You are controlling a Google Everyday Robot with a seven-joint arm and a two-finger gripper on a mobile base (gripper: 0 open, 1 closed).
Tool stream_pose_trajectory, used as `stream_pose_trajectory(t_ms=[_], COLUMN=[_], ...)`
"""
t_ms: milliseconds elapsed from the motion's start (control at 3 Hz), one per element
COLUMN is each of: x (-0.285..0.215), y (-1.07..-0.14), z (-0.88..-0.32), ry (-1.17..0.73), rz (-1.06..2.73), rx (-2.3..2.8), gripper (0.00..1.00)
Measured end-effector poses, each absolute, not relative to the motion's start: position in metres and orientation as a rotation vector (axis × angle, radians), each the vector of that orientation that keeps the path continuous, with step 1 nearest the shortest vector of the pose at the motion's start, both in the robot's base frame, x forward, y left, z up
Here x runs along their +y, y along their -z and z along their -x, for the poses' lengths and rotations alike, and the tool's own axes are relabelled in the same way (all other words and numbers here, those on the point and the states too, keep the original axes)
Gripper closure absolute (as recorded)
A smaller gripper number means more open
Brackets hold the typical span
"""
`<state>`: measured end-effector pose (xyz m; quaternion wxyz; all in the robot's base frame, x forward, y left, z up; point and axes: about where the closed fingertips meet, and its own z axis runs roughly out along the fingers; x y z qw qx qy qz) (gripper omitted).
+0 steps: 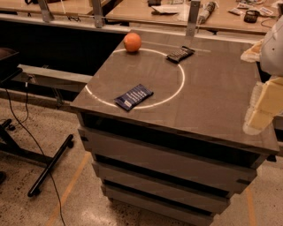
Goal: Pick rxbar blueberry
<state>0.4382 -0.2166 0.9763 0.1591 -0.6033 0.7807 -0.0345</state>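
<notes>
The rxbar blueberry (133, 97) is a flat dark blue bar with white lines of text. It lies on the grey table top (212, 101), near the front left, on the white circle line. My gripper (264, 105) is at the right edge of the view, close to the camera, above the table's right side. It is well to the right of the blue bar and touches nothing.
A black-wrapped bar (180, 54) lies at the back of the circle. An orange (132, 42) sits at the back left. The table's front edge drops off just in front of the blue bar. Wooden tables (146, 13) with clutter stand behind.
</notes>
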Motion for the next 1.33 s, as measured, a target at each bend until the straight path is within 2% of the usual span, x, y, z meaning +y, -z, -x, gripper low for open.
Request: stream_pose_trajectory(t_ms=[667,1333], x=[-0.199,-0.104], y=[-0.979,-0.962], z=[-0.456,-0.540], ry=[0.084,-0.114], rz=[1.731,1.678], rx=[2.179,2.088], gripper=[0.00,0.00])
